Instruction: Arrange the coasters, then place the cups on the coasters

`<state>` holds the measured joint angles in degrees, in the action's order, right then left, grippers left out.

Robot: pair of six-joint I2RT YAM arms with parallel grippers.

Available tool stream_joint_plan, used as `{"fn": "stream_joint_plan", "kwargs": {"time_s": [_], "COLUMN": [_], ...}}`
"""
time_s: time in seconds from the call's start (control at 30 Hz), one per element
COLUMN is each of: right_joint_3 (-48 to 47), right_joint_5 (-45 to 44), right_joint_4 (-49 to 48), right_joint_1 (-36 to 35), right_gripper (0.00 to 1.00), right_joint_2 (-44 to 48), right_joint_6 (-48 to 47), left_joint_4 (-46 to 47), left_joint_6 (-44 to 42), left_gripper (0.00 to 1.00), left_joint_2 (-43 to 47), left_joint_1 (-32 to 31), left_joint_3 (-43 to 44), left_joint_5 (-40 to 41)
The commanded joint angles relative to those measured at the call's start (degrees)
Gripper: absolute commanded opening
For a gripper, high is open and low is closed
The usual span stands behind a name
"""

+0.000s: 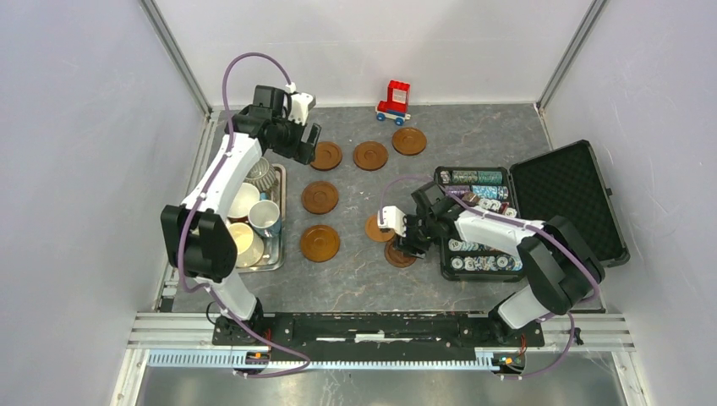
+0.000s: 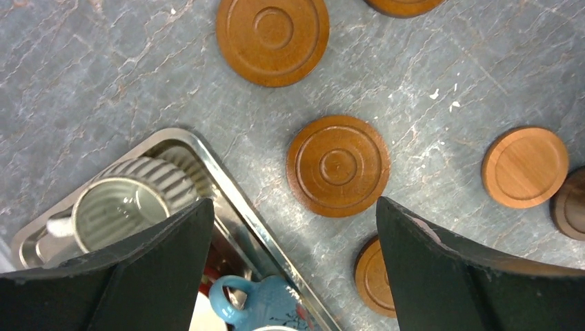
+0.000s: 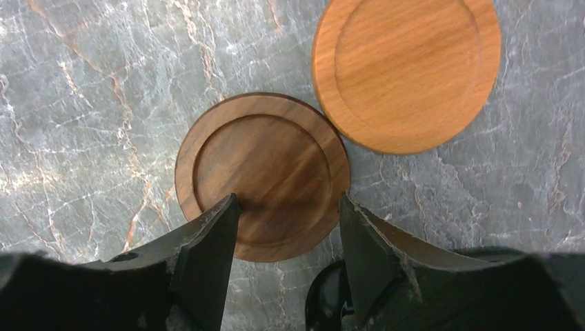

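Right end effector [image 3: 288, 203]: arm low over the near centre of the desk [image 1: 363, 283], jaws narrow but apart, poised over the right rim of the dark coaster [image 3: 262, 165], nothing clamped. A light coaster [image 3: 407, 69] abuts the dark one on its far side.

Metal tray [image 1: 277, 256], left: holds the cups, including a ribbed grey cup [image 2: 127, 200] and a blue cup [image 2: 265, 303].

Left end effector [image 2: 293, 202]: arm stretched far, jaws wide and empty, just beside the far-left coaster [image 1: 326, 155].

no text legible anywhere, markings on the poker chips [image 1: 480, 263] too small to read
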<state>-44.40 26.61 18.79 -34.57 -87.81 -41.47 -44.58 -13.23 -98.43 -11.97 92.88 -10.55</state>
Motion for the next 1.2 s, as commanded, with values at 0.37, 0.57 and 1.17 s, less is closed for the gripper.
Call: {"fn": "stream_joint_plan", "kwargs": {"time_s": [0.37,0.57,1.17], "right_joint_3": [4.1,4.2,-8.3], "right_joint_5": [2.0,3.1,5.2], "right_joint_4": [-7.1,-9.5,-8.3], "right_joint_1": [-11.8,-16.1,-13.5], "right_gripper": [0.59,0.57,0.60], "right_joint_2": [-0.3,-1.5,-2.1], "right_joint_6": [4.6,7.8,13.0], "left_joint_4": [1.9,1.9,0.9], "left_joint_6": [-2.9,-3.5,-2.9], "left_gripper": [0.93,0.94,0.94], "left_joint_2": [8.7,9.2,9.2], "left_joint_1": [2.3,2.7,3.7], "left_joint_3": [-2.8,-3.0,-2.4], "left_joint_5": [3.6,3.5,0.7]}}
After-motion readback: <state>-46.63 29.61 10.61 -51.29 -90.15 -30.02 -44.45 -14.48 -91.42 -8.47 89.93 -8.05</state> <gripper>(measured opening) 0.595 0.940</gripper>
